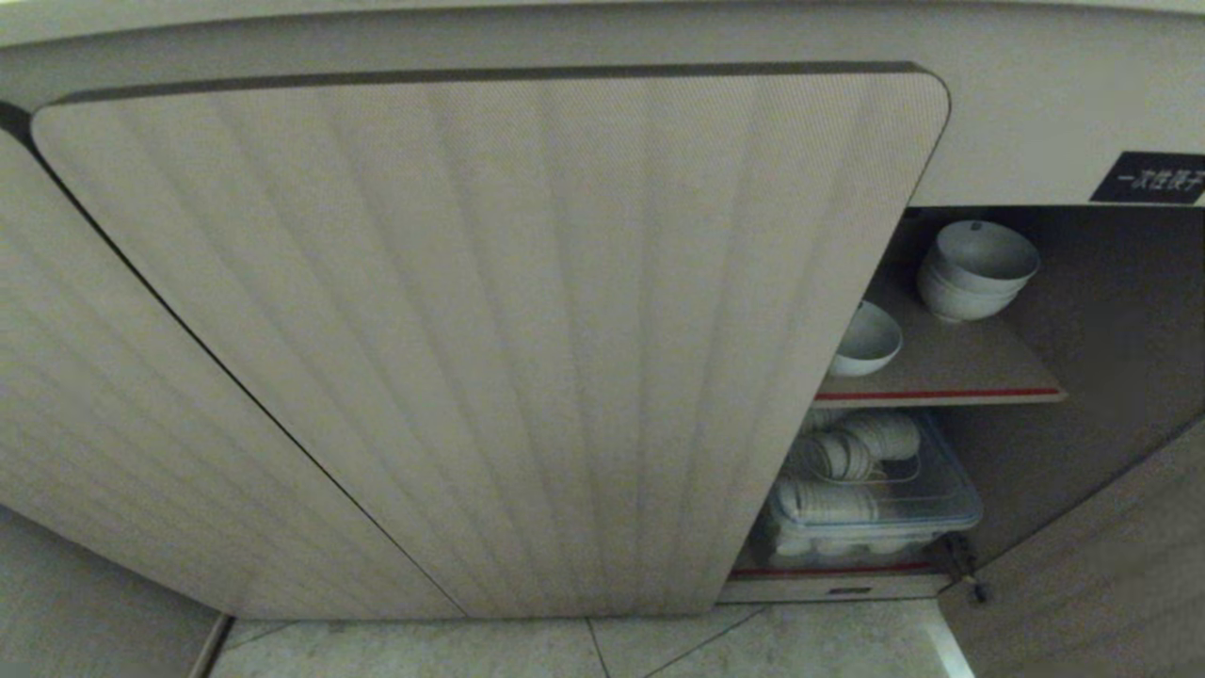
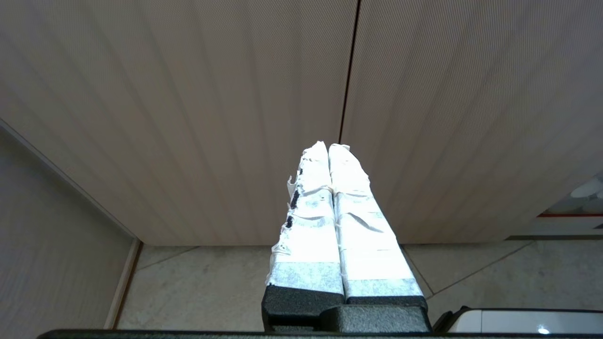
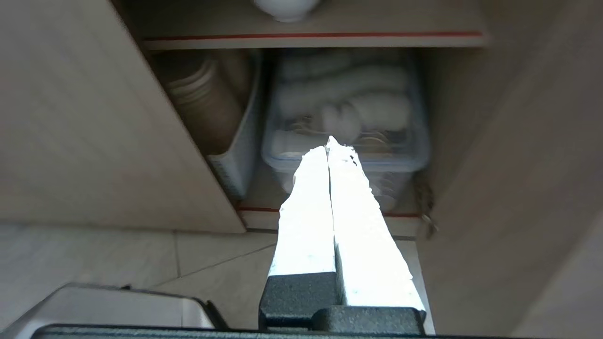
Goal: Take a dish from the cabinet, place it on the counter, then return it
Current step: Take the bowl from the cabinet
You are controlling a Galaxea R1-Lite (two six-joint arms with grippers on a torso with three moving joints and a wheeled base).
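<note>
The cabinet stood with its right side open, and the dish, a single white bowl, sat on the upper shelf near the red-striped front edge, beside a stack of bowls further back. A small black label above the opening carried white characters too small to read. The left gripper faced the closed ribbed doors with fingers pressed together; the right gripper, likewise closed and empty, pointed at a clear lidded box on the lower shelf.

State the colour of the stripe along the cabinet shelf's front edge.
Red, on the grey-brown shelf edge; clearest in the head view.
</note>
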